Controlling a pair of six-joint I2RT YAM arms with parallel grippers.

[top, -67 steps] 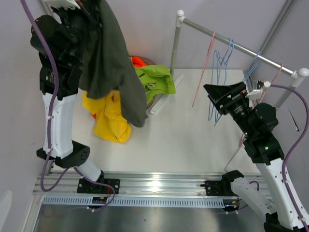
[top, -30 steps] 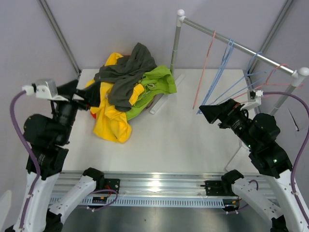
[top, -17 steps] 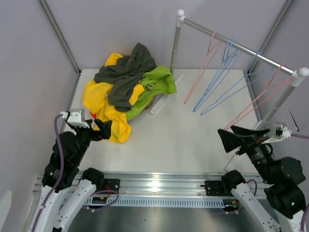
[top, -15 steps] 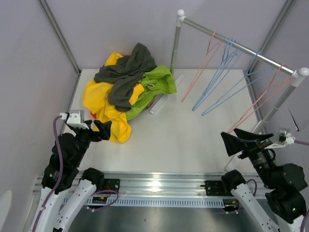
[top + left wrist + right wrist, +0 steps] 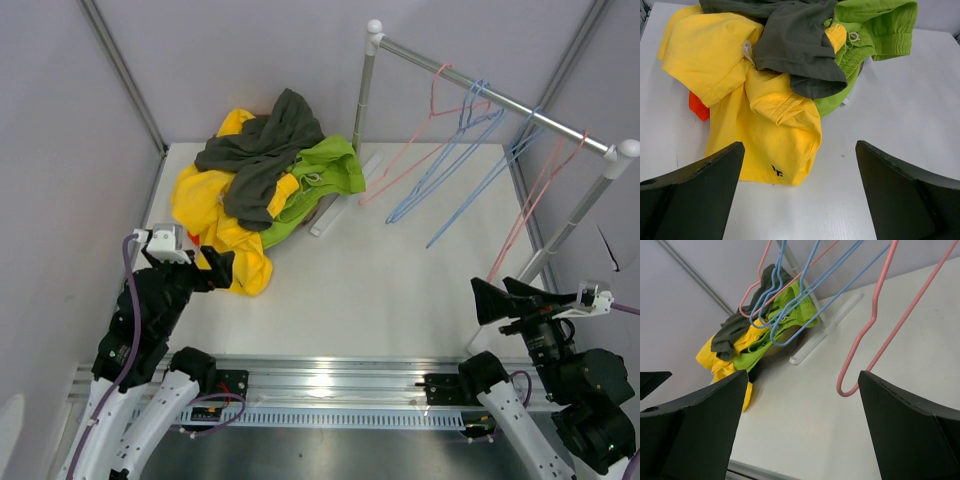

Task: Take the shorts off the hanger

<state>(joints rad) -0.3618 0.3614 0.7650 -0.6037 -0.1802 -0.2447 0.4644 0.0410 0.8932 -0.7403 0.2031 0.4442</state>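
Left gripper (image 5: 215, 268) and right gripper (image 5: 500, 298) have pulled back, wide open and empty; we see the olive-grey shorts (image 5: 258, 160) now on the pile (image 5: 215, 215), hangers (image 5: 450, 135) bare: removal looks complete

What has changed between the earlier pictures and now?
The left end effector let go of the dark grey shorts, which now lie on the yellow shorts and green shorts. It and the right end effector drew back to the near edge, both open and empty. The hangers swung leftward. The lower shorts and the rail stayed put.
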